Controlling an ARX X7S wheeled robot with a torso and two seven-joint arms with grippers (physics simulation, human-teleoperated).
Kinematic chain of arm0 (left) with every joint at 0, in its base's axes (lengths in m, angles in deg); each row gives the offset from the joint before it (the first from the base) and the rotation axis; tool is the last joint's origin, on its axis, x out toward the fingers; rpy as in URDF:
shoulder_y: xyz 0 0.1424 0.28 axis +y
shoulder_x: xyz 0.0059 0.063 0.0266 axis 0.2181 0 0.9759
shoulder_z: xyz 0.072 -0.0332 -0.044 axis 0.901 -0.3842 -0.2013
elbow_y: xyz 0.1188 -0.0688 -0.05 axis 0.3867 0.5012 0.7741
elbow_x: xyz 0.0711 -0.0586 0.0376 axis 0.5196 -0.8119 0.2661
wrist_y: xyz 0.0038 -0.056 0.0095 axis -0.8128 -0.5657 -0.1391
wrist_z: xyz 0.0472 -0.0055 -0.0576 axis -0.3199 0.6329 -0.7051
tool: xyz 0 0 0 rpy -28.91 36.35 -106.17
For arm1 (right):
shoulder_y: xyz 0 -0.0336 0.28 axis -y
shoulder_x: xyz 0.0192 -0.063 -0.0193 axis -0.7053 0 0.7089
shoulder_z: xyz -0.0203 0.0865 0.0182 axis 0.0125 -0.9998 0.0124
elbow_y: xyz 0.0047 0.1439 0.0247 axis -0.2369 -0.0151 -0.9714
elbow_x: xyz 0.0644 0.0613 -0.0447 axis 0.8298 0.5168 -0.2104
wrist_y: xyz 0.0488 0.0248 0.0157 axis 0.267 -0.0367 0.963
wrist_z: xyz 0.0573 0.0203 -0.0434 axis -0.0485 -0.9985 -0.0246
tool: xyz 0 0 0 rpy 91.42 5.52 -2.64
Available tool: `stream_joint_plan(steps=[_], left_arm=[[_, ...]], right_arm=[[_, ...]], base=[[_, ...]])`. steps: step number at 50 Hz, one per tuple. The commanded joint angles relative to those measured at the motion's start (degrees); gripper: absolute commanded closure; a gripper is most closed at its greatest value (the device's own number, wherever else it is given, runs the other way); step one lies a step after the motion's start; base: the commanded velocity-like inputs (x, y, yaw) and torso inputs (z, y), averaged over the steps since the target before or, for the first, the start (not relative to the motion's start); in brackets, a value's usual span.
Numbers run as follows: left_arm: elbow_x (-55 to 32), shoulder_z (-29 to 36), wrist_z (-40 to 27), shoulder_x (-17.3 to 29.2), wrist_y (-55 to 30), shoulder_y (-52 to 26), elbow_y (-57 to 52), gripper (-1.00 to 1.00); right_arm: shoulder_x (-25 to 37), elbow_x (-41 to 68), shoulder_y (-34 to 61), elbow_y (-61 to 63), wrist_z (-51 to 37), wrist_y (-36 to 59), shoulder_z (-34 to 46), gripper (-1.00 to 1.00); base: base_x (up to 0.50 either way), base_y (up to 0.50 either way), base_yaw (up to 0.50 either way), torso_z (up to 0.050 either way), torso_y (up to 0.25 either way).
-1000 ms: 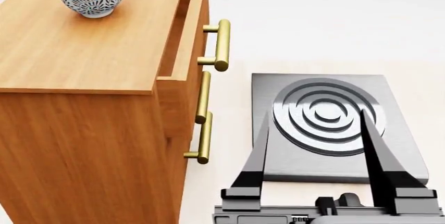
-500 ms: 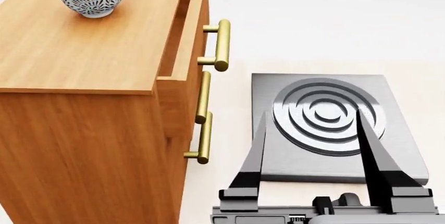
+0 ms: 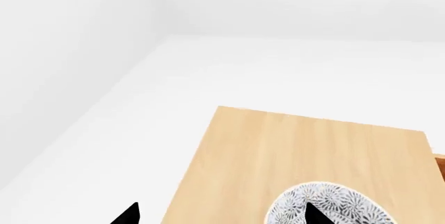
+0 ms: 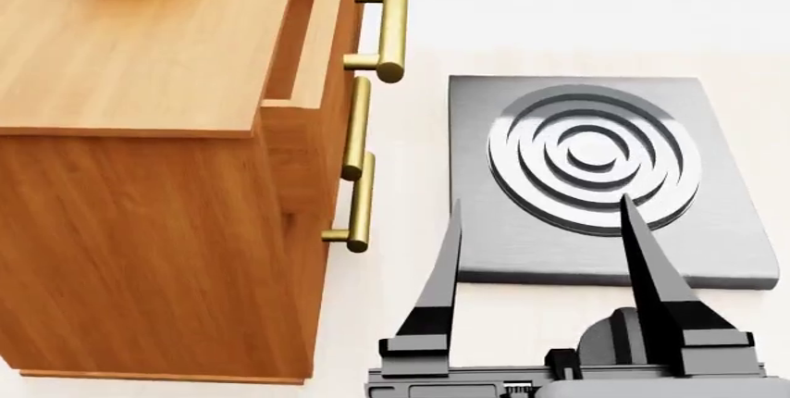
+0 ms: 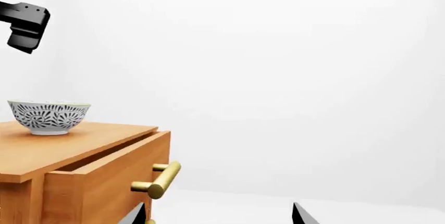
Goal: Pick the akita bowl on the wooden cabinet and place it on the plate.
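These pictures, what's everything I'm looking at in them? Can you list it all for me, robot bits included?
akita bowl: one, white with dark grey-blue floral pattern, on top of the wooden cabinet, near its far end.
wooden cabinet: one, orange-brown, at the left of the head view, top drawer pulled partly out.
bar handles: three showing, brass, on the cabinet's drawer fronts.
stove: one, dark grey and square with a ringed burner, on the floor right of the cabinet.
plate: none in view.
left gripper: black fingertips only, above the bowl, spread apart.
right gripper: dark fingers, open, empty, low in the head view before the stove.
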Motion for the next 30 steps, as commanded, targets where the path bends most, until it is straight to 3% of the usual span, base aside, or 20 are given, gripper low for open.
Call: stream_joint_plan(steps=[1,30], left_arm=[[9.63,-6.19,3.95,-0.36,-3.74,0.14,0.06,-1.0],[11.4,-7.17,5.82,-0.36,-7.02,1.31,0.07,-1.0]], right_arm=[[0.14,0.01,0.11,0.09,-0.16,-0.02,0.29,-1.0],[0.51,0.36,0.28,-0.16,-0.45,-0.39,0.6,-1.0]], base=[[0.0,0.0,0.0,0.0,0.0],[0.0,0.0,0.0,0.0,-0.004]])
